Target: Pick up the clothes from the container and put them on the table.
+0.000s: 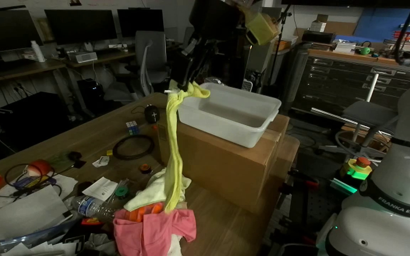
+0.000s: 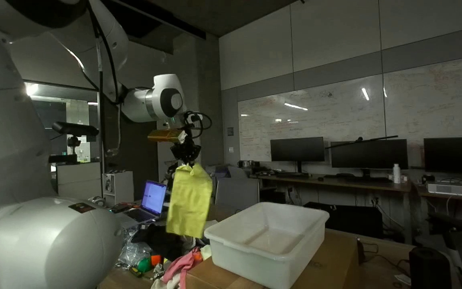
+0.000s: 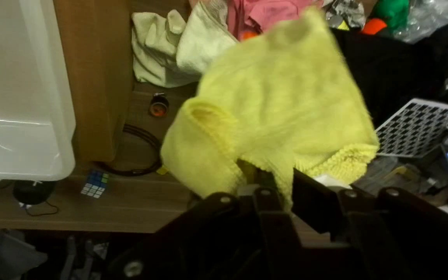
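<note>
My gripper (image 1: 183, 87) is shut on a yellow cloth (image 1: 172, 153), high above the table (image 1: 222, 231). The yellow cloth hangs down in both exterior views (image 2: 190, 200), beside the white container (image 2: 251, 261). In the wrist view the yellow cloth (image 3: 282, 101) spreads beyond the fingers (image 3: 272, 181), with a fold pinched between them. The white container (image 1: 215, 129) shows its bare inside floor in both exterior views. A pink cloth (image 1: 144, 231) and a pale cloth (image 1: 151, 192) lie piled on the table, with orange fabric between them. The yellow cloth partly hides this pile.
The container stands on a cardboard box (image 1: 222, 174). Near the pile lie a plastic bottle (image 1: 93, 207), papers (image 1: 23, 209) and a coiled cable (image 1: 132, 156). A Rubik's cube (image 1: 132, 127) and a black speaker (image 1: 152, 114) stand farther back. An open laptop (image 2: 153, 196) is behind the yellow cloth.
</note>
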Controlling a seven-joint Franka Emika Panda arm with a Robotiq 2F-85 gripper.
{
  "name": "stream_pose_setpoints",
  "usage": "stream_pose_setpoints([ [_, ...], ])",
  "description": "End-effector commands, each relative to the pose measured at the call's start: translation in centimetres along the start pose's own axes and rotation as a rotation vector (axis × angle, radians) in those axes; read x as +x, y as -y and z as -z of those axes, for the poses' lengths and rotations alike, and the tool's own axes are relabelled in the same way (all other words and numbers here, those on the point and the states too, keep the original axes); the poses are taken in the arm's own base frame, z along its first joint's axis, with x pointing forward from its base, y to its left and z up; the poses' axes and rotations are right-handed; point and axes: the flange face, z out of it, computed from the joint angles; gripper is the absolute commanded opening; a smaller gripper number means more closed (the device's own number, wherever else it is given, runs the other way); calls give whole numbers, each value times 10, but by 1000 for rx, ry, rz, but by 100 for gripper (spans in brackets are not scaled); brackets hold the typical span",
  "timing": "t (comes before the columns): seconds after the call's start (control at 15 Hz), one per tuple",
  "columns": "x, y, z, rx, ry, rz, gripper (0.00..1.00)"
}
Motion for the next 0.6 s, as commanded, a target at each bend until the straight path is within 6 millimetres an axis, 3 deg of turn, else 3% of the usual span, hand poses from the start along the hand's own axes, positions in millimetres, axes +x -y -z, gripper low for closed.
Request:
stream_pose_setpoints([
  [0.0,34,20,-6,5,70,89,3],
  [0.53,79,35,-30,-2,129,59,3],
])
